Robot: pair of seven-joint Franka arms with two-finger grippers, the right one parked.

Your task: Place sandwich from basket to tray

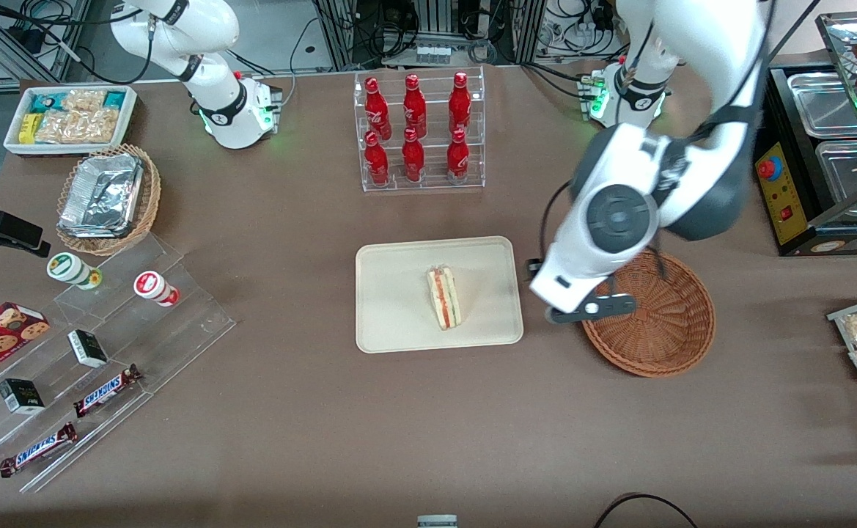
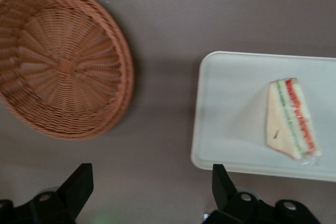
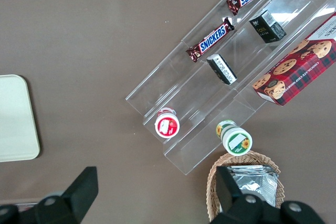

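sandwich (image 1: 444, 297) on tray (image 1: 399, 323), basket (image 1: 663, 330) beside tray, pincer (image 2: 151, 192) above table between them

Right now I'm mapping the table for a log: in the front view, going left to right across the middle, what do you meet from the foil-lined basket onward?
Foil-lined basket → tray → sandwich → pincer, open above the table by the basket's rim → empty basket.

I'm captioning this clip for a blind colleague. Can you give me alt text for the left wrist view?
A sandwich lies on the tray, beside an empty basket on a brown table. The gripper hovers above the gap between them, fingers open and holding nothing.
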